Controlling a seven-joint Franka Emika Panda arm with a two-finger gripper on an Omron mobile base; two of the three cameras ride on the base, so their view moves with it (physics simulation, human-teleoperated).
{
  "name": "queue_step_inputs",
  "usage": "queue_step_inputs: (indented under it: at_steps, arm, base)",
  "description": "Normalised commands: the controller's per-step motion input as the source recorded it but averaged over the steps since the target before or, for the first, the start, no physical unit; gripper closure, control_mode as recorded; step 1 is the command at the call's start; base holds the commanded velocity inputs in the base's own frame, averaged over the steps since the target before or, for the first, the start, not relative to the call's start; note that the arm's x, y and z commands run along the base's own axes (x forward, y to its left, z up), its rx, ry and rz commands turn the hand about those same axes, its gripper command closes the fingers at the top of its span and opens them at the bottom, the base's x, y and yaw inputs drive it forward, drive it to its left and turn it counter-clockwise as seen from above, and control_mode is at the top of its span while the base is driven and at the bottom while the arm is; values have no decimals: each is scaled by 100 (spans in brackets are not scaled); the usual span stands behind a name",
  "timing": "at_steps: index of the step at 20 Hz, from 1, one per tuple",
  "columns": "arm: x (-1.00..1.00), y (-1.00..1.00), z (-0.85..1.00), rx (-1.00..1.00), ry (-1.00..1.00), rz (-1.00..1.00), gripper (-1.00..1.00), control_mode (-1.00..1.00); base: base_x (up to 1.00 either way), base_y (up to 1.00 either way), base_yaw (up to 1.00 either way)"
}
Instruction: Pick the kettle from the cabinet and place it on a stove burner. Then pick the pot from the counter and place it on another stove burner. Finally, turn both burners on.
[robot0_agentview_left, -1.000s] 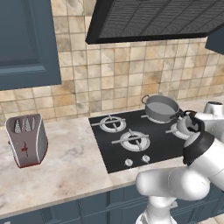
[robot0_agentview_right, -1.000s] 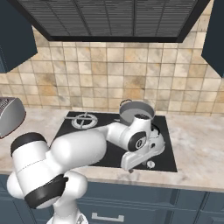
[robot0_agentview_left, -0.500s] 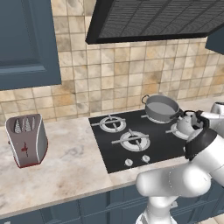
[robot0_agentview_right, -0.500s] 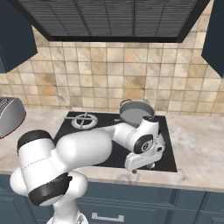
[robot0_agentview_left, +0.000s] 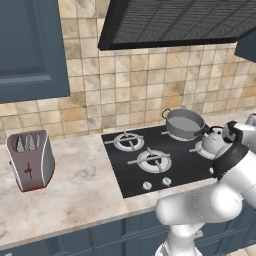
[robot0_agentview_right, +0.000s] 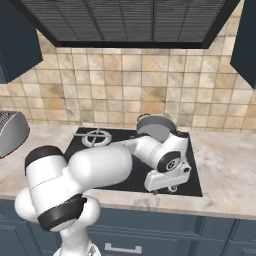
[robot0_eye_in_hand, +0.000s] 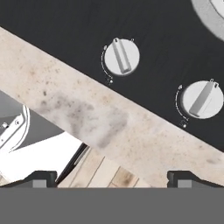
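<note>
Over the cooktop (robot0_agentview_left: 165, 165) front edge | your hand (robot0_eye_in_hand: 111, 177) hangs, fingers apart, above two knobs (robot0_eye_in_hand: 121, 57) | pot (robot0_agentview_left: 184, 123) and kettle (robot0_agentview_left: 212, 141) sit on burners

Bare counter (robot0_eye_in_hand: 144, 144) edge lies below 2 knobs (robot0_eye_in_hand: 121, 57), with clear black cooktop (robot0_eye_in_hand: 65, 26) around them.

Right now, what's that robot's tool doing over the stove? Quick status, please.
Tool open, empty, low over front edge of cooktop. Two knobs ahead of it, untouched. Pot on back burner, kettle on another. Nothing in the way.
</note>
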Motion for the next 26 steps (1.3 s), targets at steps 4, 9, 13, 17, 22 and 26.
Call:
queue_step_inputs:
  at_steps: [4, 9, 13, 17, 22, 26]
  arm:
    - [3, 0, 0, 0, 0, -14, -100, -100]
    - [13, 1, 0, 0, 0, -15, -100, -100]
    - [19, 11, 0, 0, 0, -15, -100, -100]
    - [17, 3, -4, 0, 0, -10, -100, -100]
    - [16, -1, -16, 0, 0, -7, -100, -100]
    - [19, -7, -16, 0, 0, -4, -100, -100]
  base:
    - [0, 0, 0]
    - [0, 0, 0]
    - [0, 0, 0]
    - [0, 0, 0]
    - [0, 0, 0]
    - [0, 0, 0]
